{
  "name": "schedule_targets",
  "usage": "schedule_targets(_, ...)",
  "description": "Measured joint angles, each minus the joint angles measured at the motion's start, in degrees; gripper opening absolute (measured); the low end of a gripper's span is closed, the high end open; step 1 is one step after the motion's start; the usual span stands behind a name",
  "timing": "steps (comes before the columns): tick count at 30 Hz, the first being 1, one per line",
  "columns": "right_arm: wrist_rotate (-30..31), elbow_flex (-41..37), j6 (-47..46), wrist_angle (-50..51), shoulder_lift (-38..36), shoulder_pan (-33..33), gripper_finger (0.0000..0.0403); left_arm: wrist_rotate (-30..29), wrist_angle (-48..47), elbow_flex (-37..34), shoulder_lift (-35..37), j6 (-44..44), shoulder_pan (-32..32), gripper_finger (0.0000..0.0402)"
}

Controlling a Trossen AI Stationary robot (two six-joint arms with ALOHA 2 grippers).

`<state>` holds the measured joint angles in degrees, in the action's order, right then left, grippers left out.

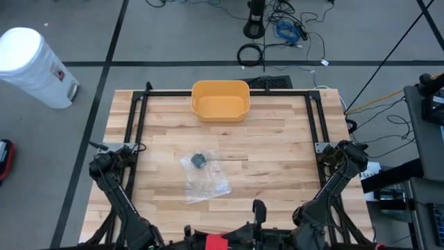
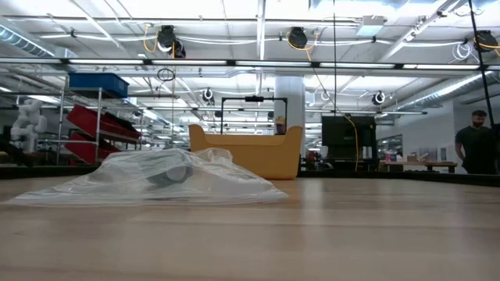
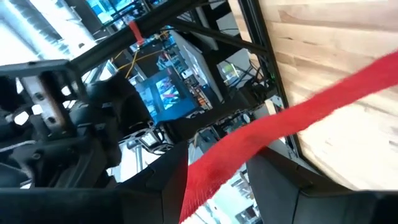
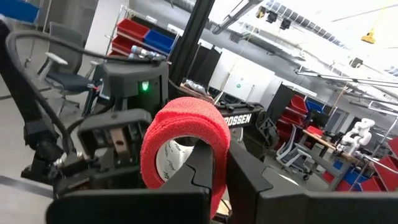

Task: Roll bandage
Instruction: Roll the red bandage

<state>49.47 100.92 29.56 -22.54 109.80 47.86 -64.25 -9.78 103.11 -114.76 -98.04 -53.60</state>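
Observation:
A red bandage shows at the table's near edge (image 1: 216,241), where my two grippers meet. My left gripper (image 3: 217,199) is part open around a loose red strip (image 3: 292,118) of it. My right gripper (image 4: 224,186) is shut on the red roll (image 4: 183,140), which has a white core. Most of both grippers is cut off at the bottom of the high view. My left gripper has the red strip between its two fingers (image 3: 205,186). The strip runs out past the fingers (image 3: 348,81), flat and fairly straight, above the wooden table. My right gripper holds the roll by its wound wall (image 4: 217,174). One finger (image 4: 200,171) seems to be in the hollow core and the other (image 4: 252,180) outside. The roll stands up past the fingertips, clear of the table.
A crumpled clear plastic bag (image 1: 203,177) with a small dark thing (image 1: 198,160) on it lies at the table's middle and also shows in the low view (image 2: 156,178). A yellow bin (image 1: 220,99) stands at the far edge. A black frame (image 1: 139,118) borders the table.

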Motion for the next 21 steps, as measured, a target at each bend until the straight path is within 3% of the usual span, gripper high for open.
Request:
schedule_targets(7, -0.1, 0.0, 0.4, 1.0, 0.0, 0.0, 0.0018, 0.0, 0.4, 0.0, 0.0, 0.2, 0.0, 0.0145)
schedule_targets(18, -0.1, 0.0, 1.7, 3.0, 0.0, 0.0, 0.0018, 1.4, 3.3, 0.0, -0.3, 2.5, 0.0, 0.0015)
schedule_targets(21, 0.2, 0.0, 5.3, 4.8, 0.0, 0.0, 0.0018, 1.7, 3.3, 0.0, -0.3, 4.8, -0.2, 0.0007)
